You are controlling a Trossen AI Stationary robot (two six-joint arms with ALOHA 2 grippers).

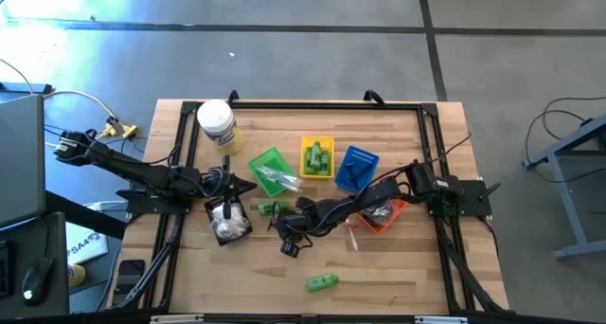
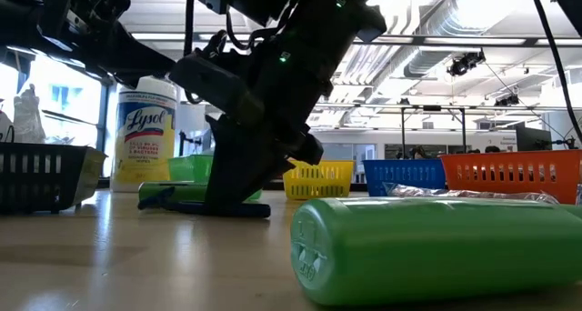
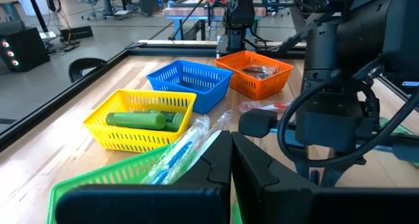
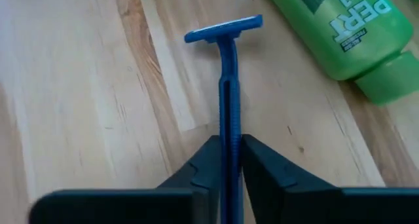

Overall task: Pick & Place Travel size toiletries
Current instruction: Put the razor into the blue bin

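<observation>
My right claw (image 4: 229,160): fingers pinched in against the handle of the blue razor (image 4: 227,86), one on each side, low over the wooden table (image 4: 78,99).
Razor axis: long handle runs straight out from between my fingers; the head sits crosswise at the far end, pointing away from my wrist.
Razor place: on the bare wood near the table's middle, just beside a green bottle (image 4: 340,27) lying on its side.
My right arm: reaches from the right edge across the table toward the middle, wrist (image 1: 294,231) bent down so the claw stands steeply on the boards; in the low view it shows as a dark mass (image 2: 255,102) planted on the table top.
My left claw (image 3: 230,165): fingers together, nothing between them, hovering by the green basket (image 3: 85,191).
My left arm: comes in from the left edge, held over the black basket (image 1: 227,222).
Further out: yellow basket (image 3: 141,119) with green bottles lying in it; blue basket (image 3: 190,83); orange basket (image 3: 255,73) in front of it.
Nearest the front edge: another green bottle (image 1: 322,282) lying alone, well apart from the rest.
Back left: big white jar (image 1: 216,125), upright.
</observation>
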